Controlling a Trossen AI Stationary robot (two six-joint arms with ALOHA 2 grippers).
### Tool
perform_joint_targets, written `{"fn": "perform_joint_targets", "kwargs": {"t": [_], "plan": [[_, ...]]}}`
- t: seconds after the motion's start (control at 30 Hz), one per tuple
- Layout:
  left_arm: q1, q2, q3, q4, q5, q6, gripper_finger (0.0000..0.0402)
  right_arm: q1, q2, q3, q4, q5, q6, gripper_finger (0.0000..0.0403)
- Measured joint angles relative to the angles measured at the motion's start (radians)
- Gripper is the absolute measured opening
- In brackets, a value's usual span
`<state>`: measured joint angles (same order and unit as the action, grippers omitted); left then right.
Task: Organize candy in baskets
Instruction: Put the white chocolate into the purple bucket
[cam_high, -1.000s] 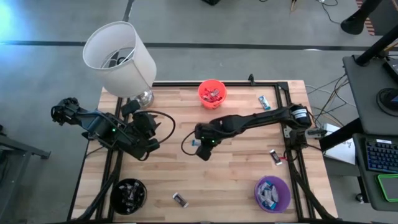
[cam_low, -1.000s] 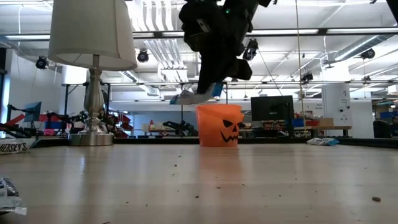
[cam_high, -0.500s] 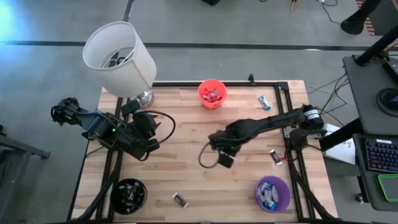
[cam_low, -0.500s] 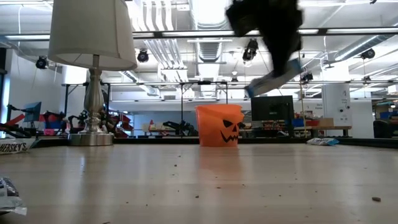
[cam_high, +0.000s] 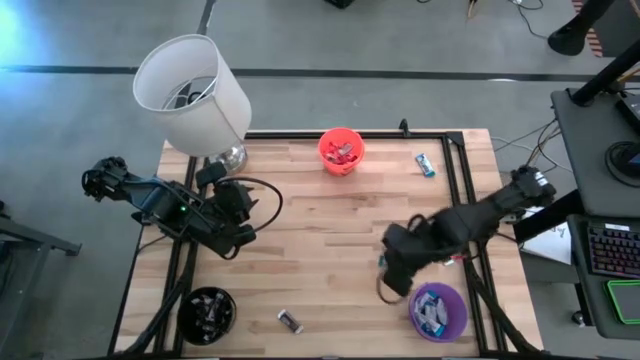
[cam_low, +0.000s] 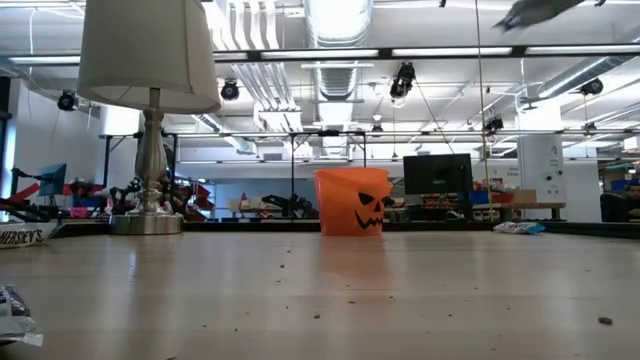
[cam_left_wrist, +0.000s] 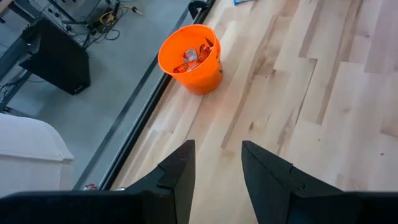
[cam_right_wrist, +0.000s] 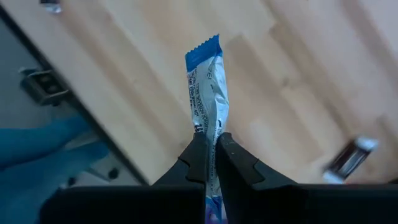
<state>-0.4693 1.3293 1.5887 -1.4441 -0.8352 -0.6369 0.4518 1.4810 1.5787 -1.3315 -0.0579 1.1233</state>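
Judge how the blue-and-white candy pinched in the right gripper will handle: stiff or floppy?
The candy probably stays fairly stiff: it stands straight out from the shut right gripper. Likely light, since a pinch at one end carries it. Its glossy wrapper may be slippery.

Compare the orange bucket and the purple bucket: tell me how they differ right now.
The orange bucket stands at the table's far edge, midway along it; the purple bucket stands at the near right corner. The orange bucket holds mostly red-wrapped candy; the purple bucket holds blue and white wrappers. The right hand, shut on a blue and white candy, is close beside the purple bucket, far from the orange one. Both are small, round, upright and partly filled.
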Motion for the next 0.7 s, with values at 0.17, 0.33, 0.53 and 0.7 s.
{"fn": "perform_joint_targets", "kwargs": {"t": [0.17,0.33,0.53,0.7], "plan": [[0.000,0.003,0.000,0.000,0.007,-0.002,0.0113,0.132,-0.011,-0.001,-0.002,0.006,0.175,0.0012],[0.000,0.011,0.000,-0.004,0.068,0.023,0.0113,0.235,0.016,-0.013,-0.004,0.005,0.308,0.0012],[0.000,0.013,0.000,-0.005,0.068,0.036,0.0113,0.337,0.023,-0.015,-0.005,-0.021,0.481,0.0012],[0.000,0.013,0.000,-0.004,0.068,0.063,0.0113,0.398,0.023,-0.020,-0.007,-0.022,0.606,0.0012]]}}
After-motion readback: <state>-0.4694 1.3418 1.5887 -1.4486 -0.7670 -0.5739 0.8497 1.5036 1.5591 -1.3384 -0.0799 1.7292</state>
